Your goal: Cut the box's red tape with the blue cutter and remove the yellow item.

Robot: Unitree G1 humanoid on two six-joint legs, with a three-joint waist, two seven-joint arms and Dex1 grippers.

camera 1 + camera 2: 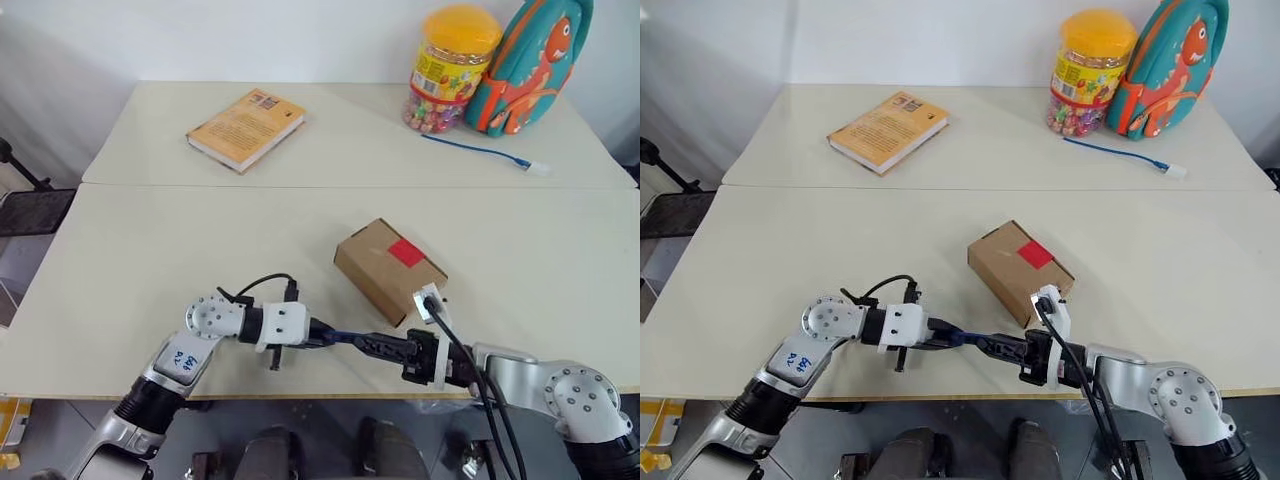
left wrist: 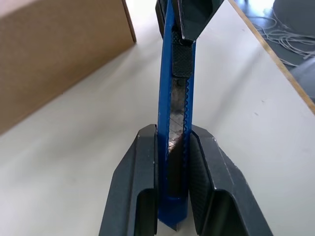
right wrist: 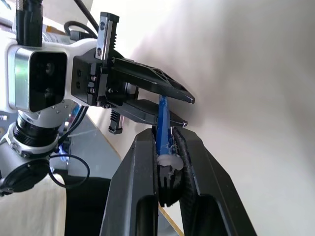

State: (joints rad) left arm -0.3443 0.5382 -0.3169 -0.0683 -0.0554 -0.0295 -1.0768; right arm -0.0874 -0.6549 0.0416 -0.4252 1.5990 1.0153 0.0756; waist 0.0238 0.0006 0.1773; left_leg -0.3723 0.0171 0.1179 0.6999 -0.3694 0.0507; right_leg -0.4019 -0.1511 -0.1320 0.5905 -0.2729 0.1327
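Nearby, book [image 1: 246, 128], candy jar [image 1: 452, 68], both jaws seemingly clamped on blue cutter [image 2: 173, 118] beside box [image 1: 388, 268].

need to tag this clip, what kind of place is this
Probably a staged tabletop test area indoors, not a real home or shop: two plain pale tables pushed together against a bare white wall, with unrelated props spread out: a book, a candy jar, a child's backpack and a small cardboard box.

Left pincer [image 1: 335, 338] and right pincer [image 1: 385, 346] face each other across a small gap, both clamped
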